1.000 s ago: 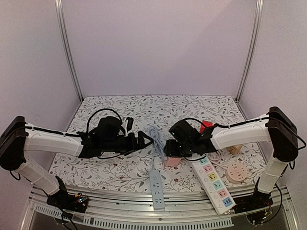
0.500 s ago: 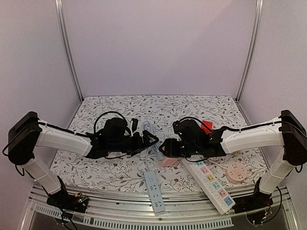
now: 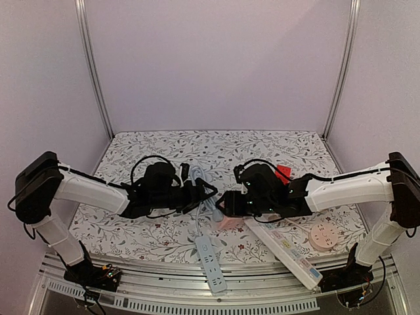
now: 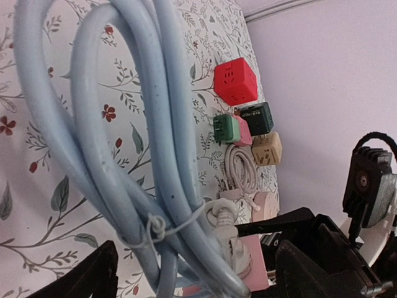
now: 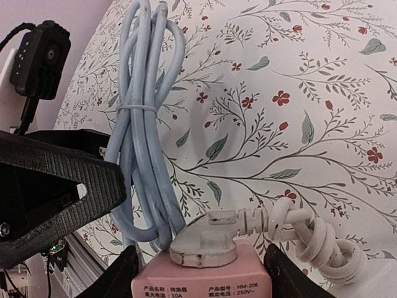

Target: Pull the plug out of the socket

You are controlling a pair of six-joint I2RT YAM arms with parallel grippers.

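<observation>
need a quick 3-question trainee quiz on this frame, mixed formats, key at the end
1. True or false: the white plug is already out of the pink socket block.
2. What runs between the jaws of the left gripper? A) light-blue cable bundle B) black hose C) red rope
3. In the left wrist view, what colour is the topmost cube adapter?

Key: 1 false; 2 A; 3 red.

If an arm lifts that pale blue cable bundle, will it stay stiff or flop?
Probably floppy: the cable lies in loose, curved loops. The thin tie should keep the loops together, so it likely lifts as one sagging bundle. It looks light, though it may tug the white strip along.
</observation>
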